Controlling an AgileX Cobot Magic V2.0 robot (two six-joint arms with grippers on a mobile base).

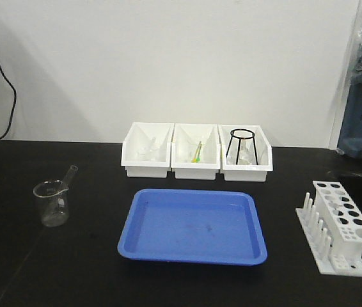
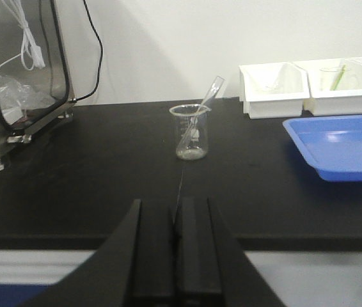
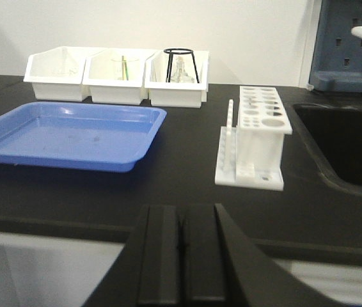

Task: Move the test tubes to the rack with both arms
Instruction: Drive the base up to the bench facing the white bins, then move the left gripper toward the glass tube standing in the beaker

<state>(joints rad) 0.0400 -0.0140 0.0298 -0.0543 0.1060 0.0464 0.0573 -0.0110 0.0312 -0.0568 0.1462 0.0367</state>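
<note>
Leaning in the beaker (image 1: 52,203) at left, one test tube (image 1: 70,176) waits; the rack (image 1: 338,227) stands lower right. Both arms' jaws are pressed together; pinching the slanted tube may topple the beaker.

Bright, even light, with pale glare on the blue tray (image 2: 334,136) — frames slightly soft.

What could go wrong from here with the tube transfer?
The test tube leans tilted in the beaker; a sideways pull by the left gripper, whose jaws are shut now, might tip the beaker. The rack stands beside the sink; a misaligned insertion could shove it toward that edge.
</note>
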